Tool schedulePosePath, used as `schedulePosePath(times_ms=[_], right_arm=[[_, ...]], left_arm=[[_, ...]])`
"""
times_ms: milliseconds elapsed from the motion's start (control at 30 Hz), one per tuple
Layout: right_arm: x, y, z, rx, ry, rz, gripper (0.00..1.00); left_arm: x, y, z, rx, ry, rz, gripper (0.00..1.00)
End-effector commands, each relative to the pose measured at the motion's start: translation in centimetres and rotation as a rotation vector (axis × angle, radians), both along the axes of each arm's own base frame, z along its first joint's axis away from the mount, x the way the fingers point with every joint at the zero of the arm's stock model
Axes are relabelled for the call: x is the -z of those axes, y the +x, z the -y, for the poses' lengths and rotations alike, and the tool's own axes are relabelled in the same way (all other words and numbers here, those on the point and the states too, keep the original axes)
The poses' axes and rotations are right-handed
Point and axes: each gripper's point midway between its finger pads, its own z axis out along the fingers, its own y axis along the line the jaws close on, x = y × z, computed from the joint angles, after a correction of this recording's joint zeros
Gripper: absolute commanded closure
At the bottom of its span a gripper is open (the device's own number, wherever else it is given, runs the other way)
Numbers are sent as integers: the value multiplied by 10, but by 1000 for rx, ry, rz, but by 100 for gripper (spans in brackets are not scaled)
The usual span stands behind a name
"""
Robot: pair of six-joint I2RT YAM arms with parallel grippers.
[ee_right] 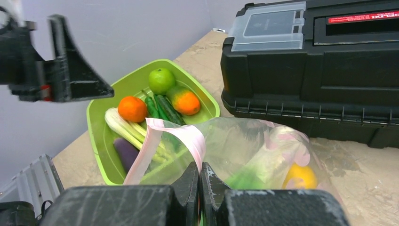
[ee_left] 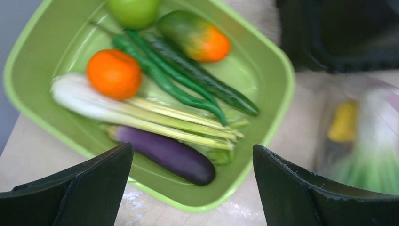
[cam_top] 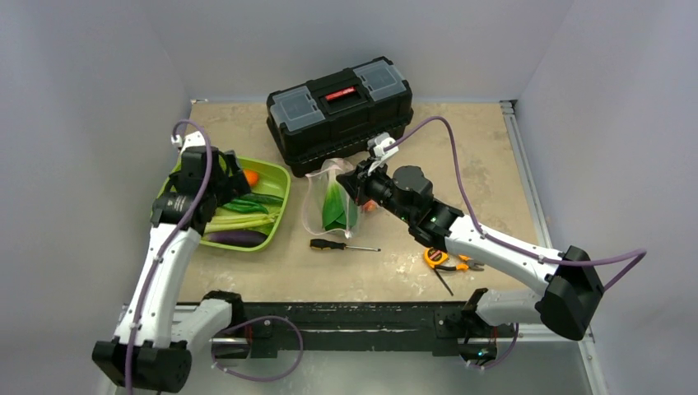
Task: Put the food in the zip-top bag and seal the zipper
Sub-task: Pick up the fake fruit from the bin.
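Left gripper [ee_left: 192, 149], lower edge of the left wrist view: jaws spread wide, nothing between them, poised above the lime-green tray [ee_left: 282, 80]. Directly beneath, in that tray: a purple eggplant [ee_left: 164, 153], a leafy green-white piece [ee_left: 94, 99], long green pods [ee_left: 174, 80], an orange [ee_left: 114, 73], and toward the top edge a green apple [ee_left: 134, 9] and an orange-and-green fruit [ee_left: 197, 35]. Right gripper [ee_right: 198, 172], bottom centre of the right wrist view: jaws pressed together, apparently pinching the rim of the zip-top bag [ee_right: 244, 146] and keeping its mouth raised toward the tray. Zipper [ee_right: 155, 136]: a pink strip looping up from the fingers, unsealed. Bag at mid-frame in the top view, between the tray and the right arm, just below the black toolbox [ee_right: 306, 70]; already inside, a yellow pear [ee_right: 300, 176] and something leafy green. Step in hand, by the look of it: loading, with much food left in the tray and sealing not yet due. Next: choose one piece, likely the eggplant or the orange nearest the jaws, lower straight onto it, close, lift clear of the rim, carry rightward to the held-open mouth. Round pieces apt to roll; long pods and stalks apt to tangle or snag the floppy opening.
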Motion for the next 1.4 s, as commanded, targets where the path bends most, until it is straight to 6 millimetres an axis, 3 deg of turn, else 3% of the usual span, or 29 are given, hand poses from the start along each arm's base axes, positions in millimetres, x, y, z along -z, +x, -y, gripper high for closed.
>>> schedulePosePath(times_ms=[0,67,300,500,600,900,1067,1233,1367], right_arm=[[-22,3,0,5,39,45,100],[-24,2,-1,-2,40,45,100],[-21,0,0,-7,45,44,100],[-26,0,1,-6,53,53,100],[-27,1,1,-5,51,55,100],[-27,4,-1,4,43,55,100],[-25,6,0,12,35,59,100],[-26,8,-4,9,28,57,100],[-28,8,-5,4,33,57,100]], left_arm=[[22,14,-51,-266,-59,-78,0],[37,14,-75,-433,-143,-99,0],[86,32,-102,-721,-601,-121,1],[114,36,-130,-882,-634,-67,5],[126,39,-132,-908,-682,-74,15],[153,41,-145,-994,-784,-110,20],[170,46,-137,-983,-880,-161,25],[176,50,-135,-972,-911,-154,37],[173,53,-133,-940,-919,-140,53]])
